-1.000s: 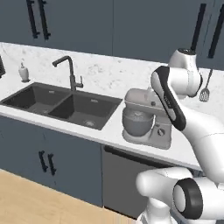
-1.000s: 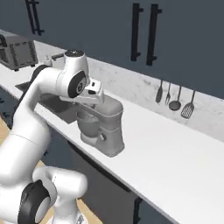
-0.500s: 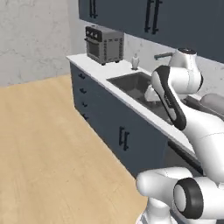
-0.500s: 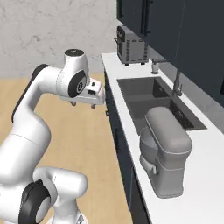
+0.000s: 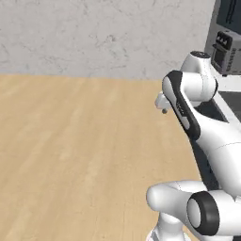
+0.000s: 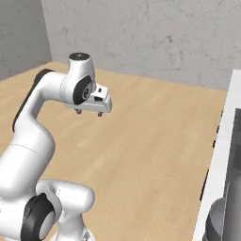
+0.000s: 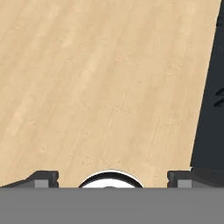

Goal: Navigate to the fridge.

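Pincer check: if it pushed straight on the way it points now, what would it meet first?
The pincer points down at the bare wooden floor, so it would probably meet that first. The dark cabinet front lies off to one side, outside that line.

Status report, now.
Gripper open, holding nothing, over wooden floor. Base facing grey wall. Toaster oven at right.

Light wooden floor [image 7: 100, 83] covers most of the frame, its planks running from the lower left toward the upper right. A dark cabinet front [image 7: 210, 113] fills the right edge. The gripper [image 7: 112, 178] sits at the bottom edge, its two dark fingertips [image 7: 43, 178] set wide apart.
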